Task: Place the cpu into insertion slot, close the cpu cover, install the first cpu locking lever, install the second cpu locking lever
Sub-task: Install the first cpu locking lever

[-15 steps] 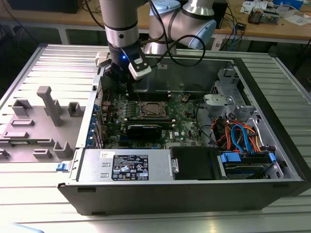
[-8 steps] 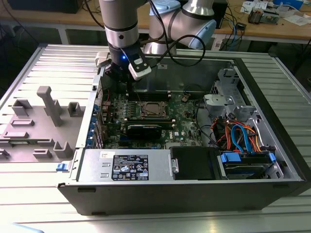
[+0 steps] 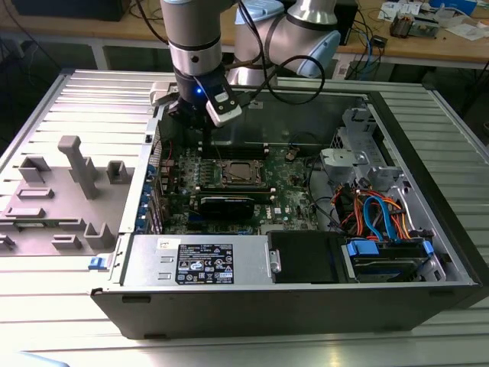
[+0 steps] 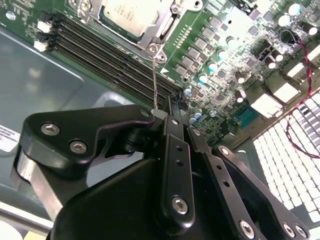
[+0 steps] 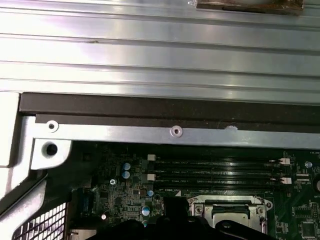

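Note:
The cpu (image 4: 130, 15), silver-topped, lies in the insertion slot (image 3: 221, 174) on the green board, with the cpu cover (image 4: 166, 27) down around it as a metal frame. The cpu (image 3: 243, 172) is at the board's middle in the exterior view. A thin wire locking lever (image 4: 155, 75) rises from the socket corner up to my gripper (image 4: 172, 112). The black fingers (image 4: 175, 150) look pressed together, and the lever's free end meets their tip; I cannot tell whether it is pinched. My gripper (image 3: 208, 144) hangs over the board's back edge, at the exterior view's left of the socket.
Long memory slots (image 4: 100, 50) run beside the socket. A black card (image 3: 225, 205) lies in front of it. The power supply (image 3: 199, 264), drive bay and coloured cables (image 3: 374, 214) crowd the case front and right. The case wall (image 5: 175, 131) stands close behind. A grey fixture (image 3: 69, 191) sits outside.

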### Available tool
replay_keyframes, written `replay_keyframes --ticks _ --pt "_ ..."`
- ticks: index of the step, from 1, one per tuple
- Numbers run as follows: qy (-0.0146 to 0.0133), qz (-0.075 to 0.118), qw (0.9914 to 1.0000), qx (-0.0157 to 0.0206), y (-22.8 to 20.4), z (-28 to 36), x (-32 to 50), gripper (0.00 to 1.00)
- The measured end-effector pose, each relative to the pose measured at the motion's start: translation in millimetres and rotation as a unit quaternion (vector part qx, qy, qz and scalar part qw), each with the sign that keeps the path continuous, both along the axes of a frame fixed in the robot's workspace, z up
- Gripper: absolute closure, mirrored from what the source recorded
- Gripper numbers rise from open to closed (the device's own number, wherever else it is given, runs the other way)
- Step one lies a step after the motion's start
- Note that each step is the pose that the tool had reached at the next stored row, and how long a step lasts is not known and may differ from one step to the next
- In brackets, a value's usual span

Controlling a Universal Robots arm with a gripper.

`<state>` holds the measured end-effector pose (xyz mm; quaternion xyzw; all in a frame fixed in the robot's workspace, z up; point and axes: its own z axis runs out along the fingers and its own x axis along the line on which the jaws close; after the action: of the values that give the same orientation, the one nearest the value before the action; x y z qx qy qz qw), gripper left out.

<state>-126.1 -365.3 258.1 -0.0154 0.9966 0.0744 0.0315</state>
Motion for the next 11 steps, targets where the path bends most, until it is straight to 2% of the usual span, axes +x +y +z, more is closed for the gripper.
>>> replay_keyframes --ticks 9,11 --pt "0.0 0.0 1.0 -0.001 0.0 -0.6 22.4 0.89" --pt "0.0 0.0 1.0 -0.001 0.0 -0.8 25.3 0.89"
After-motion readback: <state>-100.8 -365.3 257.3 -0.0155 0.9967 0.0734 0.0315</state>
